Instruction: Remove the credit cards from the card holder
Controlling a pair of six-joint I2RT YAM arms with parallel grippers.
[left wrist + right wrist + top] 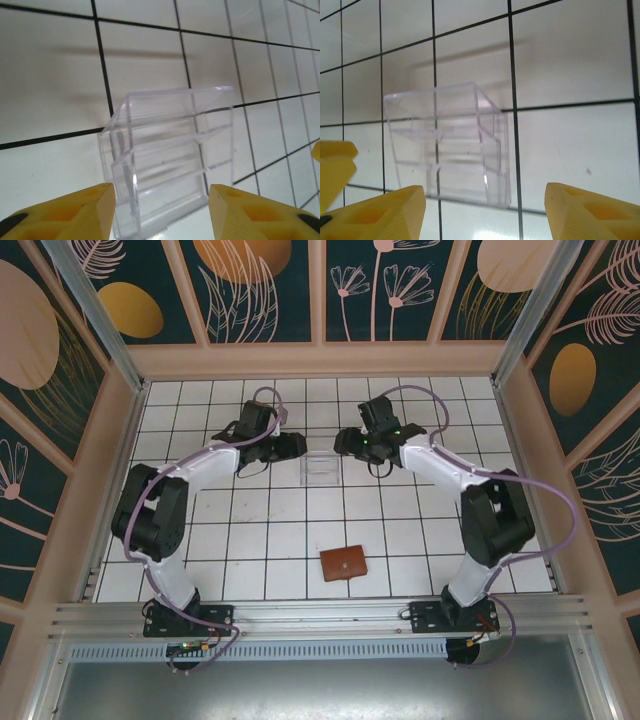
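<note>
Step one is not yet begun: the card holder (pixel 343 562) lies closed on the tabletop (pixel 250 540) near its front edge, with no credit cards showing. The left end effector (pixel 292 447) and right end effector (pixel 345 443), both spread and empty, flank the clear stand (pixel 322 470), well apart from the holder; next, one should come back to it and pin it

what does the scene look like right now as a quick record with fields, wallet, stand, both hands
card holder: brown, folded shut, lying flat on the table near the arm bases, apart from both hands
clear stand: upright mid-table, tiers hold nothing, between the two hands
left hand: open, holding nothing, pointed at the stand
right hand: open, holding nothing, pointed at the stand from the other side
progress: card holder not yet opened
</note>
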